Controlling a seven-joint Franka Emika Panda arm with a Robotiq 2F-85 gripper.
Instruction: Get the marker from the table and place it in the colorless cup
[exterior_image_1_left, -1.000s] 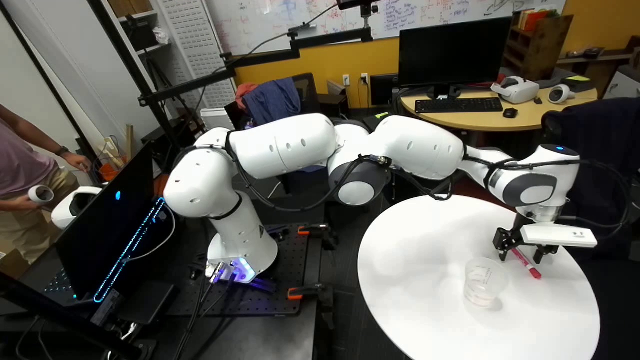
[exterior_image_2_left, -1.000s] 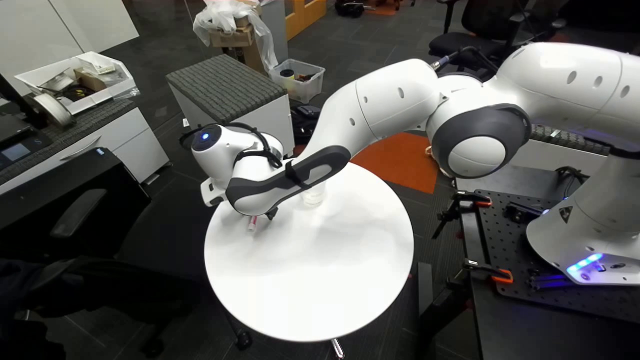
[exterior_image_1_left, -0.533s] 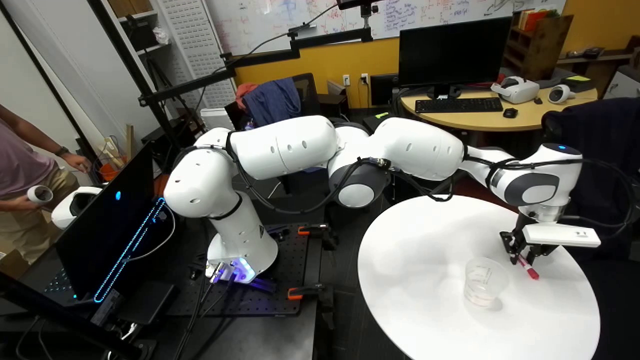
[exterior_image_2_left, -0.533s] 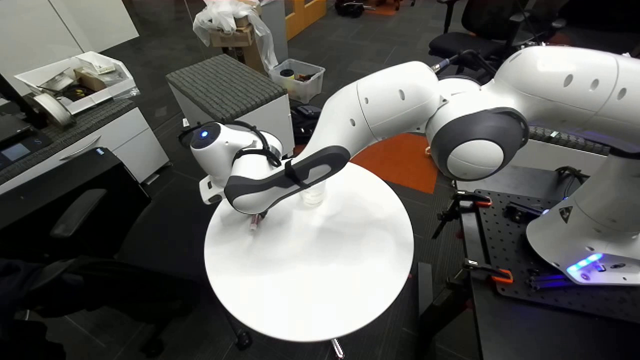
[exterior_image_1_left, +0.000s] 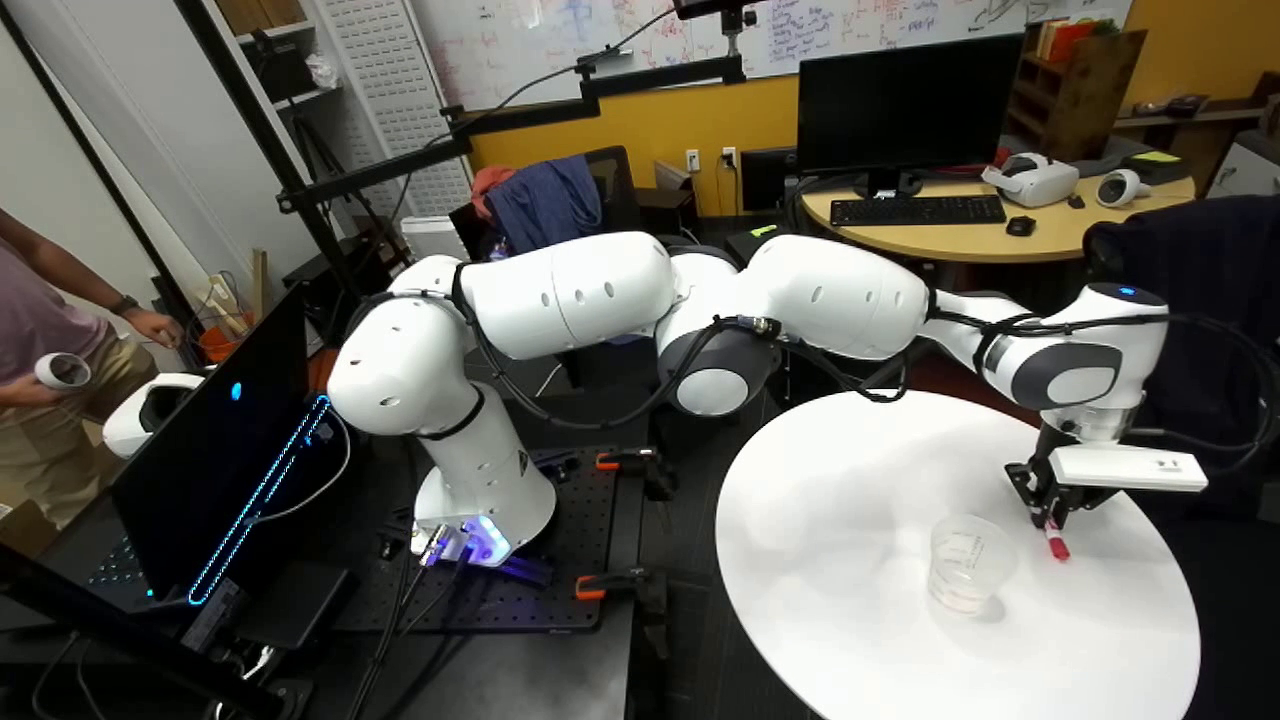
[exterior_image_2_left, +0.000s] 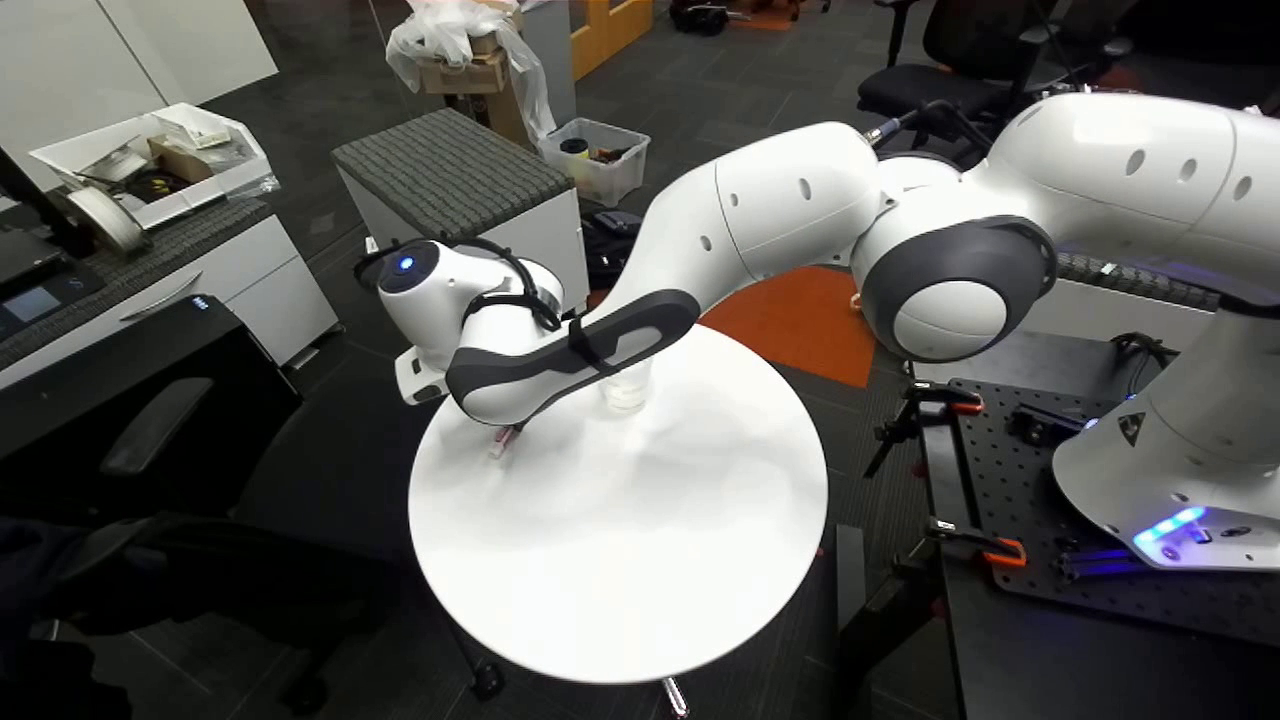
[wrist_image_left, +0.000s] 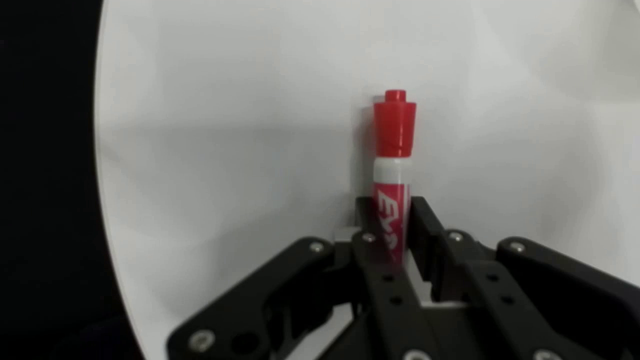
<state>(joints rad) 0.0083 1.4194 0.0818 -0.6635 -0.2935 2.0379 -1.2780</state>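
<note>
Black metal pincer: pinches the thin red-and-white plastic marker | marker: pokes out long-ways, on or just above the round white bench | clear, plastic-looking cup: near, toward the robot's base

The table holds the cup near the marker.

Tan desk: monitor, keyboard, mouse | whiteboard | floor: plastic bin

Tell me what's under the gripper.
The gripper is shut on the marker, with the white table below. The red cap and part of the label show; the rest is covered. Whether the marker touches the table is unclear.
</note>
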